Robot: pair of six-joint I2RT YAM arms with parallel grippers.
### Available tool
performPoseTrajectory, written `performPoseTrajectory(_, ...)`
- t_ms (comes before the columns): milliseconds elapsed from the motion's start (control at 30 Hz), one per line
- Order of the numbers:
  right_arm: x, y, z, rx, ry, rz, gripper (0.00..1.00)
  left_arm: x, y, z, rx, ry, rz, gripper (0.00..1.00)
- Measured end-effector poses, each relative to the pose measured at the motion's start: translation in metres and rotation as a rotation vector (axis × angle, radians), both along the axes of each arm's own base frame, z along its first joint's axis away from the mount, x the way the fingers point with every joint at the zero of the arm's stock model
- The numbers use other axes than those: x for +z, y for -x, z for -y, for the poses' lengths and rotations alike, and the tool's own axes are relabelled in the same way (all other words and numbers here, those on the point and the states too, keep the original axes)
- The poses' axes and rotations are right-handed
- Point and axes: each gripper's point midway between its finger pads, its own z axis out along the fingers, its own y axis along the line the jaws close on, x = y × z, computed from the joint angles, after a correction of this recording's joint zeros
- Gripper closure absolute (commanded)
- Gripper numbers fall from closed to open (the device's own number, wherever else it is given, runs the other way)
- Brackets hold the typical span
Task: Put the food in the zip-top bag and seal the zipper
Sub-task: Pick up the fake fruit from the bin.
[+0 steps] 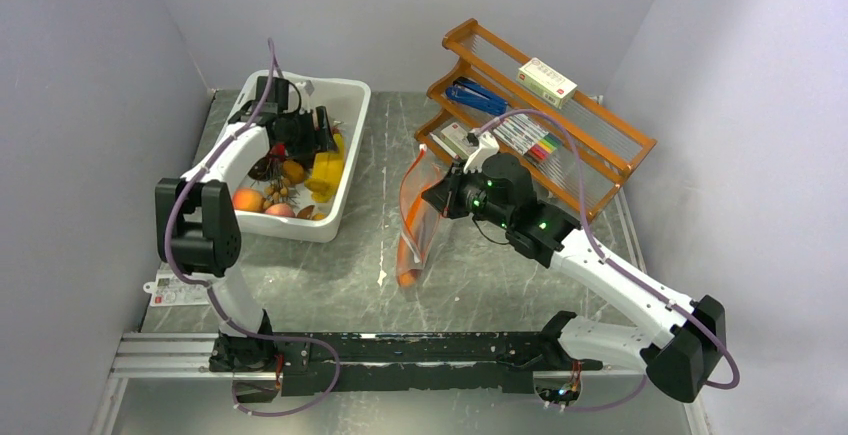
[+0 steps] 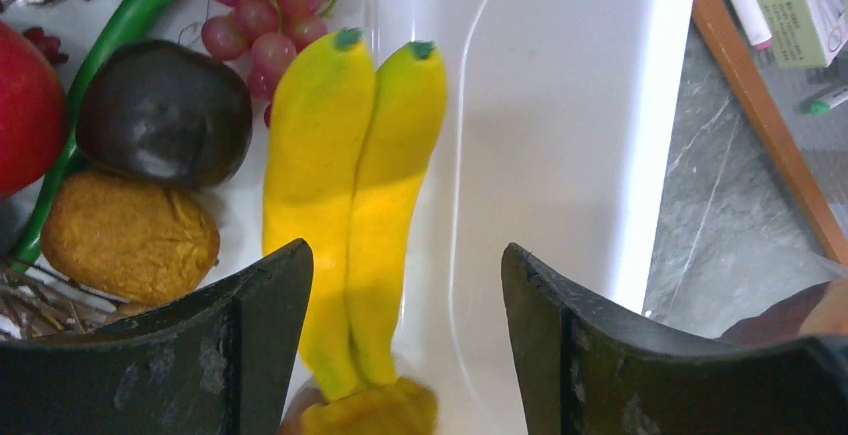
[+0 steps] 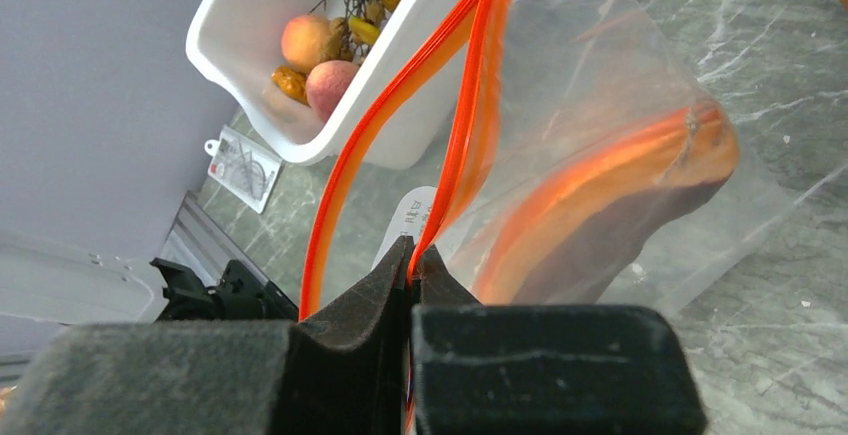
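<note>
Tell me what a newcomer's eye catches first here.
Mid-table, the right end effector pinches a clear plastic zip-top bag by its orange-red strip; a dark orange-rimmed slab lies inside. Back left, the open left end effector hovers over a yellow plastic banana bunch in a white tub.

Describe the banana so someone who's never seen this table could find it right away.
Look in the white bin at the table's far left. The banana bunch lies along its right-hand wall, under the open left tool. It is the only long bright yellow piece, green-tipped.
</note>
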Motion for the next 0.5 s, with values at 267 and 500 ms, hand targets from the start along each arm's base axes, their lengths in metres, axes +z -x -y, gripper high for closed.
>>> performPoseTrajectory(267, 0.000, 0.000, 0.000, 0.001, 0.000, 0.003, 1.00, -0.024, -0.025, 0.006, -0.025, 0.013, -0.012, 0.29)
performPoseTrajectory(500, 0.000, 0.000, 0.000, -0.001, 0.002, 0.003, 1.00, -0.039, -0.062, -0.001, 0.000, -0.047, 0.003, 0.18)
